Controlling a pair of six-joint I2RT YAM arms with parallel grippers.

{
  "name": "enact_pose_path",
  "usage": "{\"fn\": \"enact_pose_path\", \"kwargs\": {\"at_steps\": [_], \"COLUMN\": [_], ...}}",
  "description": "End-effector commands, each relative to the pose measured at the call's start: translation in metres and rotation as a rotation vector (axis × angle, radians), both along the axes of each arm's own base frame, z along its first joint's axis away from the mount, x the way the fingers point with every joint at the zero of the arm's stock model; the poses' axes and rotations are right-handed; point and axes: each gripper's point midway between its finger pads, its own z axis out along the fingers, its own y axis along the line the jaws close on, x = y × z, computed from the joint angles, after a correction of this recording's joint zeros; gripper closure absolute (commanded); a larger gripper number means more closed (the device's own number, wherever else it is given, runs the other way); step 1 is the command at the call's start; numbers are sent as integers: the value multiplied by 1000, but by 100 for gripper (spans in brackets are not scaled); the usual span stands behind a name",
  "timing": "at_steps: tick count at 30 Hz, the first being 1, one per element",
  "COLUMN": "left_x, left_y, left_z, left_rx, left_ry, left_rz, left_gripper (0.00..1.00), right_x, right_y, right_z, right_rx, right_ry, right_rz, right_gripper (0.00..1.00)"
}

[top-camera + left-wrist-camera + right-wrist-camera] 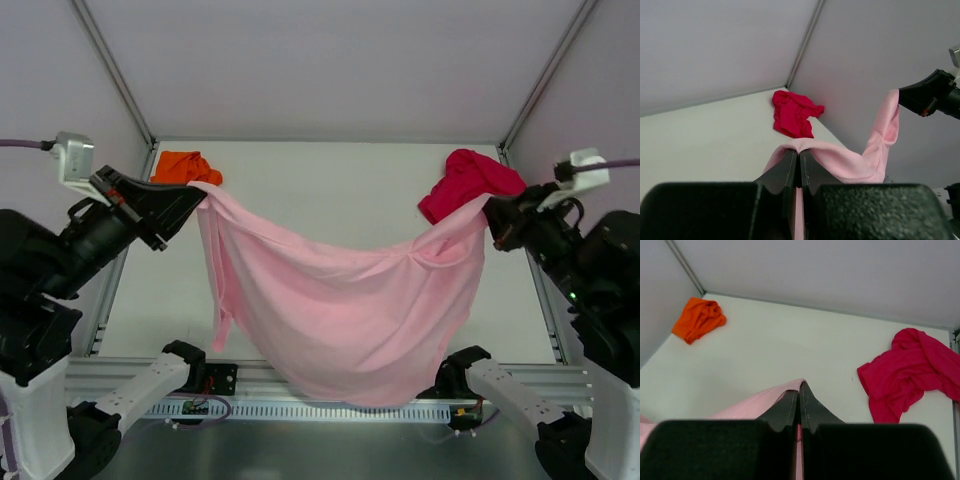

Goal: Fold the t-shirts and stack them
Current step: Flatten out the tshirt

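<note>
Midair, one pink tee (340, 310), behind, one orange tee (185, 166), one red tee (465, 182)

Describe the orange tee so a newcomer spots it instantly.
On the white table, find the far left corner. The orange t-shirt lies crumpled there, beyond the left gripper. Its neighbours differ: the pink t-shirt hangs from that gripper to the right gripper, the red t-shirt is crumpled far right.

The pink t-shirt (340, 310) hangs like a curtain across the near half of the table (330, 190) and blocks passage there. Behind it the far middle is open. 2 heaps fill the far corners (orange t-shirt (185, 166) left, red t-shirt (468, 183) right), each close against the walls (330, 60).
</note>
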Motion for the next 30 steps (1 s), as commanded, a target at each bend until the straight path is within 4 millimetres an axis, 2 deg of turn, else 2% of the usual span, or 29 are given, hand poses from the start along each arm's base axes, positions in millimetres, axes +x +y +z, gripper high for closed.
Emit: {"fn": "enact_pose_path", "kwargs": {"at_steps": [1,3,4,5,8,11,18,23,28,30], "left_x": [72,95,112,121,144,159,191,203,210,209], "left_y": [-6,-8,-13,-13,-16,-15,-10,-5,-2,1], "left_z": [-52,-69,-87,-93,-115,-129,-163,-183,-214,-215], "left_rx": [90,114,140,151,181,197,244,243,305,306], "left_ry": [137,164,211,223,274,306,384,419,485,488], "left_rz": [119,157,167,184,214,253,345,401,431,440], "left_gripper": [100,100,100,100,100,100,100,100,100,100], "right_x": [68,94,107,125,148,157,177,187,192,190], "right_y": [14,16,16,25,38,37,32,26,39,45], "right_z": [-19,-30,-38,-53,-75,-86,-127,-140,-150,-149], "right_rx": [-48,-101,-123,-148,-164,-167,-273,-340,-361,-360], "right_ry": [32,43,62,100,149,147,220,211,231,232], "right_rz": [-62,-94,-115,-109,-94,-122,-207,-290,-254,-234], "right_gripper": [99,99,99,99,99,99,99,99,99,99]}}
